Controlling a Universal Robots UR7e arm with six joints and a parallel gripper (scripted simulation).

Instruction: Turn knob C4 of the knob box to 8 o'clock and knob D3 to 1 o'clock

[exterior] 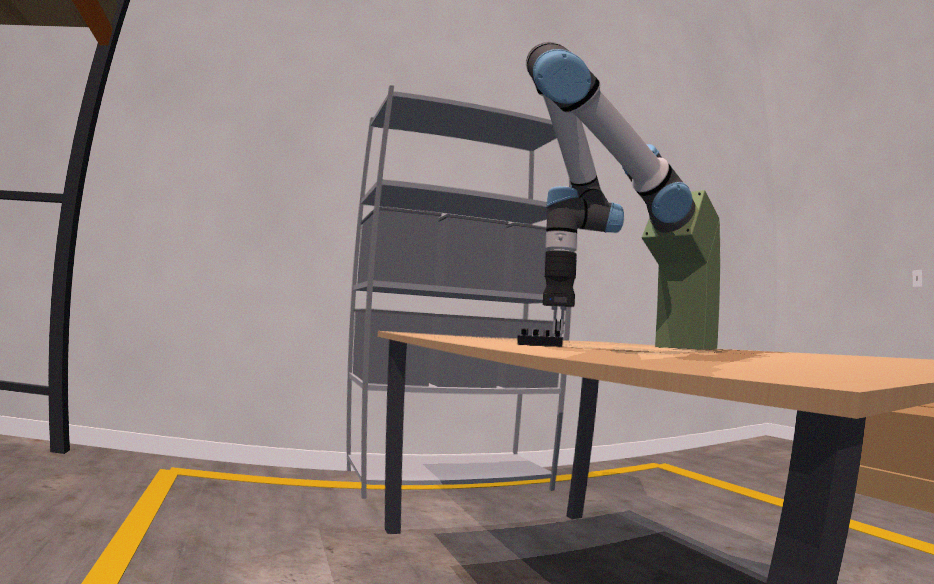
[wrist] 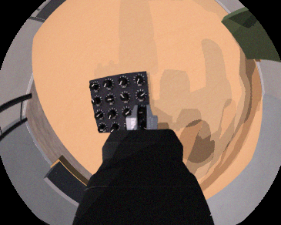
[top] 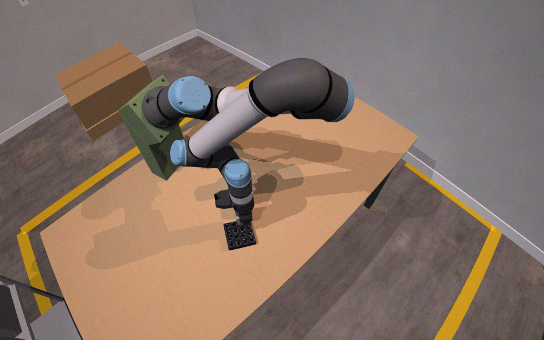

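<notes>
- Knob box (top: 240, 247) (exterior: 537, 341) (wrist: 119, 105), top view: lying toward seven o'clock of the frame's centre, on the table (top: 151, 291) (exterior: 746, 366) (wrist: 68, 58).
- Same view: arm (top: 227, 127) (exterior: 619, 130) reaches over from the green pedestal (top: 162, 169) (exterior: 688, 305) (wrist: 256, 42), which stands toward ten o'clock of the box. Gripper (top: 241, 219) (exterior: 558, 323) (wrist: 142, 111) at the box's twelve o'clock edge. Cardboard carton (top: 105, 84) (exterior: 913, 450) on the floor beyond the pedestal, toward ten o'clock.
- Exterior view: gripper points to six o'clock, its fingertips down at knob height over the box's three o'clock end. Box sits flat. Grey shelf unit (exterior: 369, 326) behind, its upper boards toward ten o'clock of the gripper.
- Wrist view: most of the box spreads toward ten o'clock of the fingers. Fingers stand parted by a narrow gap, mostly closed, with something dark between them. Whether they grip a knob: cannot tell.
- Same view: white lines show on several knobs; printed names too small to read, so C4 and D3 settings not recorded.
</notes>
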